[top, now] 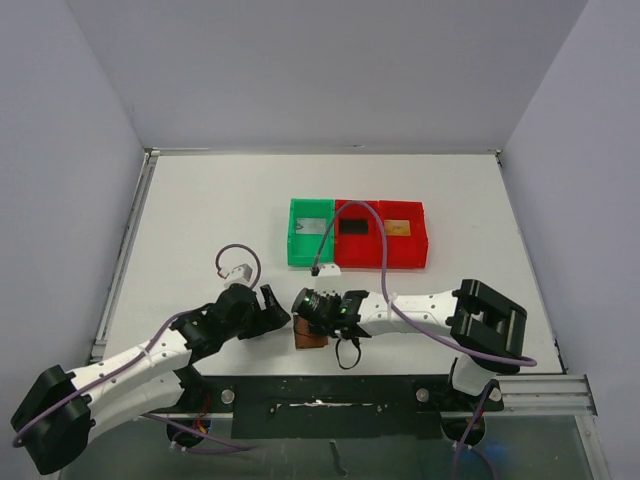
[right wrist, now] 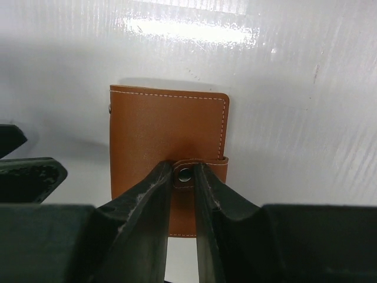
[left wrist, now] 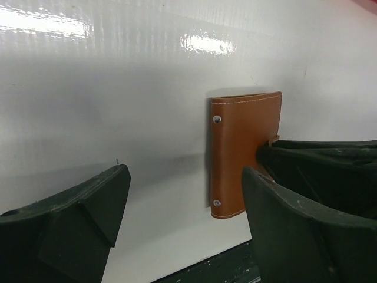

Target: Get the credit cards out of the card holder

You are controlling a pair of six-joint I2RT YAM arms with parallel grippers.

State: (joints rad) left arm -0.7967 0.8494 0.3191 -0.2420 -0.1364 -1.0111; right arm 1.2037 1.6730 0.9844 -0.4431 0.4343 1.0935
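**Item 1, card holder** (right wrist: 165,130). Brown leather with white stitching along the edge, folded shut and lying flat. Its tab (right wrist: 203,172) is drawn across the front and fastened by a metal snap (right wrist: 184,174). Two small rivets sit on the spine edge. It rests on the white table (top: 200,220), close to the table's near edge.

**Item 2, right gripper** (top: 313,318). Directly above the card holder, fingers pointing down onto its front. The claw is drawn nearly together, one finger on each side of the snap, which shows in the narrow gap between them. Whether the fingers actually pinch the tab cannot be told.

**Item 3, left gripper** (left wrist: 185,177). Just to the left of the card holder and apart from it. The claw is spread wide and holds nothing. From its wrist camera the card holder's spine edge shows in the space between the fingers.

**Item 4, cards.** All three lie outside the card holder, well beyond it on the far side:
- The pale grey card (top: 312,226) lies in the green tray (top: 295,250).
- The black card (top: 353,227) lies in the middle red tray (top: 358,262).
- The golden-orange card (top: 398,228) lies in the end red tray (top: 405,262).

The three trays stand in one row, wall against wall. The green tray is straight beyond the card holder and the red ones run off to the right.

**Item 5, purple cable** (top: 380,260). Loops from the right arm, beyond the card holder, over the middle red tray.
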